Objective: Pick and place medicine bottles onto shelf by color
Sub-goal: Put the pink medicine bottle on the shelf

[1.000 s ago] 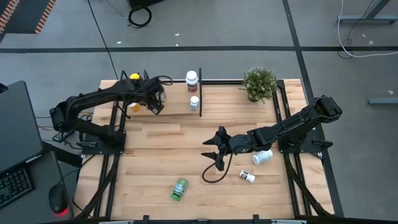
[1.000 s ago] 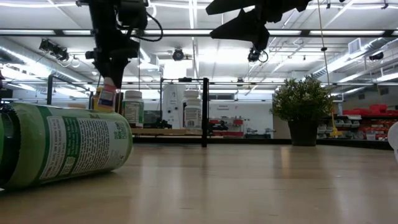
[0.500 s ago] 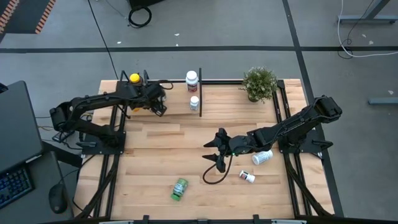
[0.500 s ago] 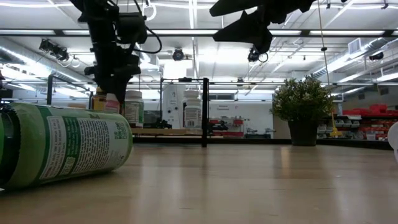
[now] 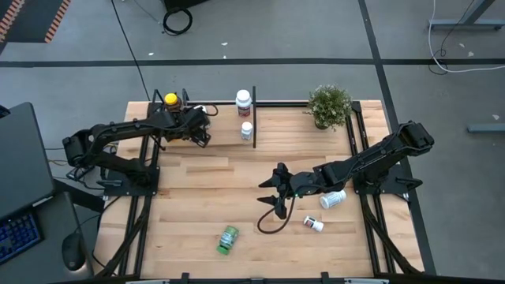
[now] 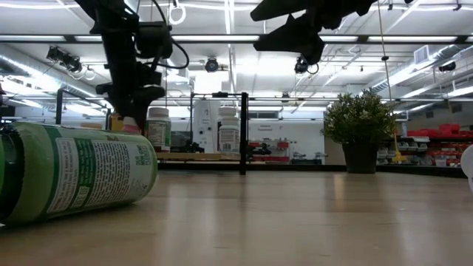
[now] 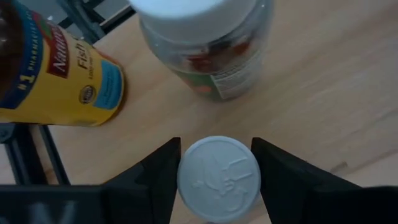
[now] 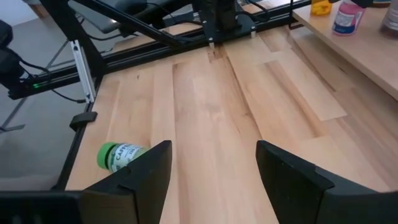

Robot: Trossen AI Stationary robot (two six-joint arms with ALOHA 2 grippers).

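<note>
Bottle (image 7: 217,178) stood upright on the shelf (image 7: 323,81) between the left hand's (image 7: 217,180) fingers, grip unclear; right hand (image 8: 214,165) open

five bottles (image 5: 244,100) on shelf (image 5: 225,126), three bottles (image 5: 332,199) on tabletop (image 5: 237,181)

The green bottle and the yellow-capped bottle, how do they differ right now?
The green bottle lies on its side on the open table near the front; the yellow-capped bottle stands upright on the shelf at the back. The green bottle has a green cap and label; the other has a yellow label. No gripper holds either.
</note>
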